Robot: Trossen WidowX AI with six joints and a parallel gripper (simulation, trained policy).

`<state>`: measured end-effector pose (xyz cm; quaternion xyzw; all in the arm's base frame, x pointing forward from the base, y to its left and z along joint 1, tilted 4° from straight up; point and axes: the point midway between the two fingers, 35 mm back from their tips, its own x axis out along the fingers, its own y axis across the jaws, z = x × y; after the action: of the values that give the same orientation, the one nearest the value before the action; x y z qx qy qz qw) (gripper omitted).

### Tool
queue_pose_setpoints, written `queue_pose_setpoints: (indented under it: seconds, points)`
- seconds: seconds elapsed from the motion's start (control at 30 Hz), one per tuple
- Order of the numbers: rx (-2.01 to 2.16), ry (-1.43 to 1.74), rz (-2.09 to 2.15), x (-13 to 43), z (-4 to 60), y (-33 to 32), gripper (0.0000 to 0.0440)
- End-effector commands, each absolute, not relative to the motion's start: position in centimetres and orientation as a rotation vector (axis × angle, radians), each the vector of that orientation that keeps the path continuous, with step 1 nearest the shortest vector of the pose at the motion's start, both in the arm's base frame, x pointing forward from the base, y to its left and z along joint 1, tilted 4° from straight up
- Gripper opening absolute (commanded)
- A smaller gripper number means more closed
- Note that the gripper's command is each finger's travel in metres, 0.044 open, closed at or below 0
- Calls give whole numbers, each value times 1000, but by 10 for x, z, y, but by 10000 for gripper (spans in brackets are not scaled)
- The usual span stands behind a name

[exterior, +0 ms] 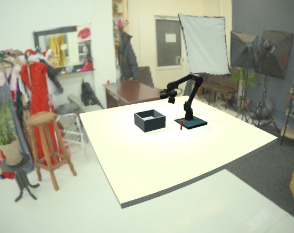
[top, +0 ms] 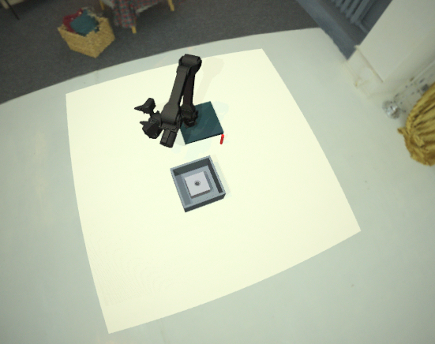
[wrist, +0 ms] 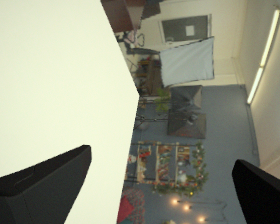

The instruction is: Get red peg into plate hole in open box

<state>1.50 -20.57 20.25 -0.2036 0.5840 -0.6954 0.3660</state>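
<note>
Red peg [top: 222, 139] [exterior: 181, 125] upright beside dark base plate [top: 211, 122] [exterior: 200, 123], apart from open box [top: 178, 190] [exterior: 155, 125]; jaws [top: 140, 114] open

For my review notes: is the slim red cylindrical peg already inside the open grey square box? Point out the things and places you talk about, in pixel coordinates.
No, the slim red cylindrical peg [top: 222, 140] [exterior: 181, 125] stands on the tabletop outside the open grey square box [top: 218, 194] [exterior: 155, 126].

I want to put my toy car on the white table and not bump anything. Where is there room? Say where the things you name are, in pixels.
There's lots of room on the tabletop [top: 241, 244] [exterior: 141, 160] between the open box [top: 204, 205] [exterior: 155, 125] and the edge farthest from the arm. It's crowded around the dark base plate [top: 209, 114] [exterior: 198, 122], where the red peg [top: 222, 139] [exterior: 181, 124] stands by a corner.
</note>
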Motion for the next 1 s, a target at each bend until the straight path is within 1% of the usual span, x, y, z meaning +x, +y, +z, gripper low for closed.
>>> queue_pose_setpoints:
  seconds: [0.0,0.07,0.5,0.73,0.97]
  points:
    - [-513,1492,-1771,19,202,-206,420]
    - [-491,1460,-1728,30,201,-205,439]
    - [-256,1209,-1431,114,189,-173,440]
    - [-106,1140,-1244,156,180,-133,440]
    - [58,1127,-1056,189,170,-77,440]
